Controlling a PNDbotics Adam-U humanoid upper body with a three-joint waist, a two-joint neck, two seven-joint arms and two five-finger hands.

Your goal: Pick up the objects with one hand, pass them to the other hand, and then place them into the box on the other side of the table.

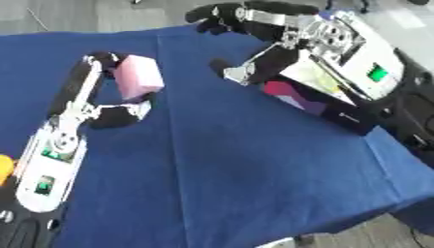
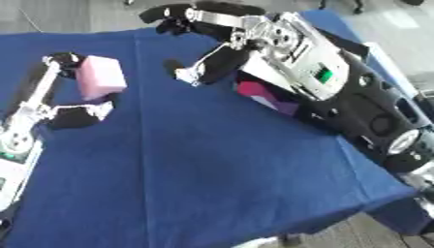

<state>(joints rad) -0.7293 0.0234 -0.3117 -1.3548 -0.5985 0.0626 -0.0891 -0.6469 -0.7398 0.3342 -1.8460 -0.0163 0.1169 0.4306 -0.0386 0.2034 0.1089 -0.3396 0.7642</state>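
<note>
A pink block (image 1: 138, 76) sits in my left hand (image 1: 83, 92) at the left of the blue table (image 1: 246, 164). The fingers curl over its far side and the thumb (image 1: 127, 114) closes under its near side. My right hand (image 1: 275, 55) hangs open at the upper middle, fingers spread toward the far edge and thumb (image 1: 233, 72) pointing to the left. A gap of bare cloth separates it from the block. Under my right forearm lies a dark box (image 1: 352, 118) with a pink and purple pattern on its side, partly hidden by the arm.
A yellow object (image 1: 4, 169) shows at the left edge beside my left forearm. The table's right edge and near right corner drop to a grey floor (image 1: 373, 235). Blue cloth stretches across the middle and front.
</note>
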